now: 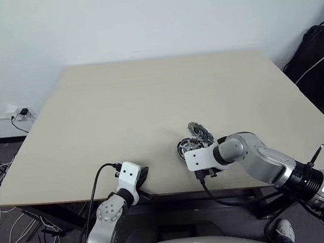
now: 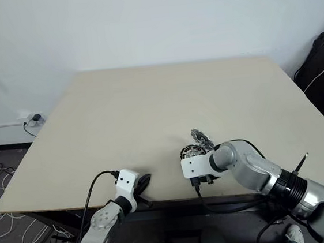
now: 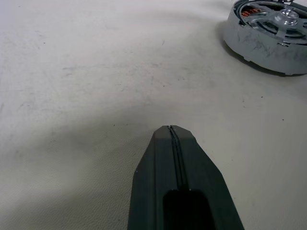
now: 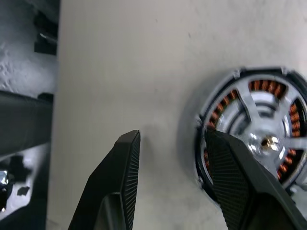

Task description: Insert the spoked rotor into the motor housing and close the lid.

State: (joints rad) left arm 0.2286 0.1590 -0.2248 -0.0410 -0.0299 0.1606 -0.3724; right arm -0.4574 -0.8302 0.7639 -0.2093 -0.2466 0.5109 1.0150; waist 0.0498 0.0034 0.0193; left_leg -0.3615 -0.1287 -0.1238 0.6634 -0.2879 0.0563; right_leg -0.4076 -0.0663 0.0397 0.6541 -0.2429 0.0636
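Rotor (image 4: 259, 120) seated in the housing (image 3: 268, 36) near the table's (image 1: 119, 103) front edge; right gripper (image 4: 177, 182) above, fingers parted and empty; left gripper (image 3: 170, 132) shut; lid (image 1: 200, 132) just behind, awaiting fitting.

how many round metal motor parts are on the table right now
2: the motor housing with the spoked rotor in it, near the table's front edge by the right gripper; the lid just behind it. More may be hidden.
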